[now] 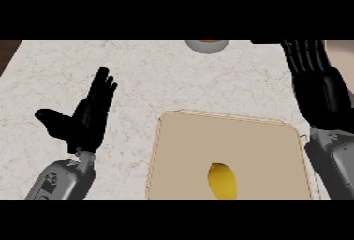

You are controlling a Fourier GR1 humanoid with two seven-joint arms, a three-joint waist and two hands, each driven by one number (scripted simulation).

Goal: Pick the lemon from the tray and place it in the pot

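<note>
Lemon [223, 180] lies on the tray [207, 136], low in the view and a little left of the tray's middle, its long axis running away from the robot. Nothing touches it. The tray is a pale tan slab with a raised rim, sitting on the white marbled counter [159, 79] and cut off by the lower edge of the view.

Just past the tray's right rim, the right robot hand [307, 58] reaches up along the right side of the view, its fingers straight and released, holding nothing; its grey forearm passes beside the tray's right edge.

Well to the left of the tray, the left robot hand [86, 119] rests over the bare counter with its fingers straight and pointing away from the robot, thumb spread out to the left, also released and holding nothing.

At the far edge of the counter, the pot [206, 45] shows only as a grey rounded shape, mostly cut off by the top of the view, well apart from the lemon.
</note>
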